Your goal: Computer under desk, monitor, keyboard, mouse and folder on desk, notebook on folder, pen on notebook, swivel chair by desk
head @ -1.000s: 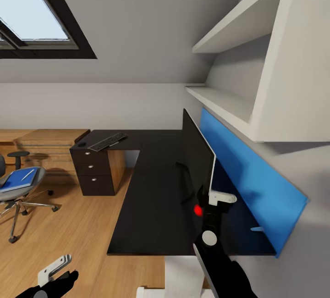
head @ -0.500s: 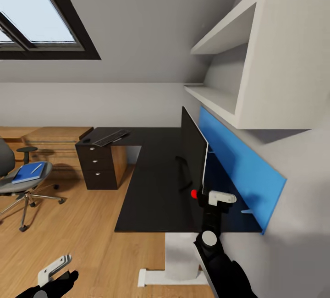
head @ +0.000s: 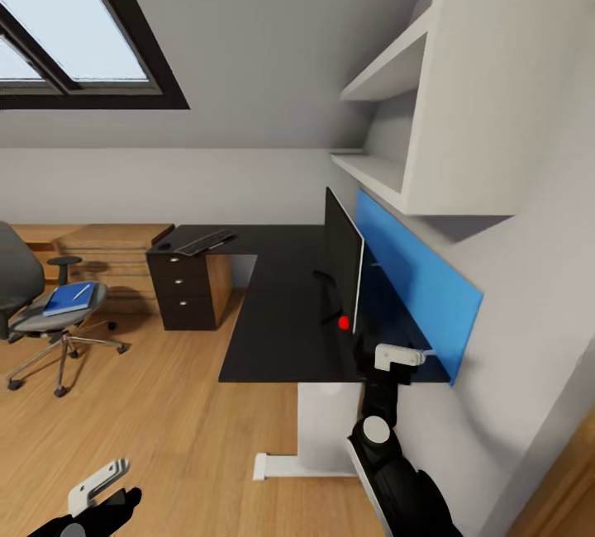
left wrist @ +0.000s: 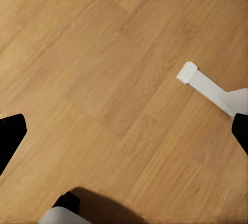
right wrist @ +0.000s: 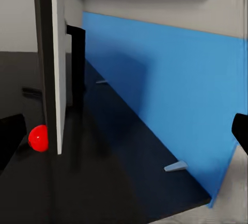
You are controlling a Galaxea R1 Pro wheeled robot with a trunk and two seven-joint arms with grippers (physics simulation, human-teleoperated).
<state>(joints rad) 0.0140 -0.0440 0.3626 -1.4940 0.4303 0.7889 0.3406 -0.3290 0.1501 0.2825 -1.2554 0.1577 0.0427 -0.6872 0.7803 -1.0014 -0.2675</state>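
One monitor [head: 341,268] stands upright on the desk [head: 277,314], seen edge-on in the head view — long axis runs along the desk's near arm, parallel to the blue back panel [head: 413,281], screen facing the room, white back toward the panel. Red dot [head: 344,323] sits at its near lower corner.

One keyboard [head: 202,242] lies on the far arm of the desk above the three drawers [head: 183,289], long axis skewed to the desk edge. Small dark mouse [head: 164,245] just beside its left end.

One swivel chair [head: 45,314] stands well apart from the desk, at left, with the blue folder [head: 70,299] flat on the seat and a thin pale pen [head: 81,292] lying on it. Notebook — can't make it out.

No readable writing.

Right tool [head: 399,355] is near the monitor's near edge, fingers apart, holding nothing. Left tool [head: 99,483] is high over the wood floor [left wrist: 103,79], fingers apart, empty.
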